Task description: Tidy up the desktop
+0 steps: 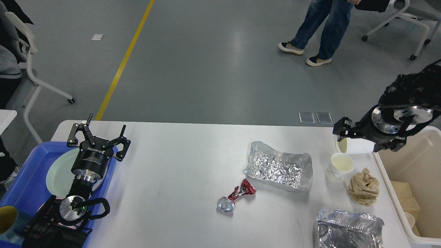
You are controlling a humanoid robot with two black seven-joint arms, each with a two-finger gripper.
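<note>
The white-grey desktop [179, 172] carries litter. On it are a crumpled foil tray [278, 168], a crushed red can [236, 198], an upright paper cup [341, 164], a paper cup on its side [341, 145], a brown paper wad [363, 186] and a second foil piece [348, 229]. My right gripper [361, 137] is open and over the lying cup, hiding part of it; I cannot tell if it touches it. My left gripper [99, 132] is open and empty above the desk's left edge.
A cream-white bin [379, 165] with scraps inside stands off the desk's right end. A blue tray [24, 179] at the left holds a pale green plate [58, 172] and a yellow cup [6, 217]. A person [320, 24] and wheeled chairs stand beyond the desk.
</note>
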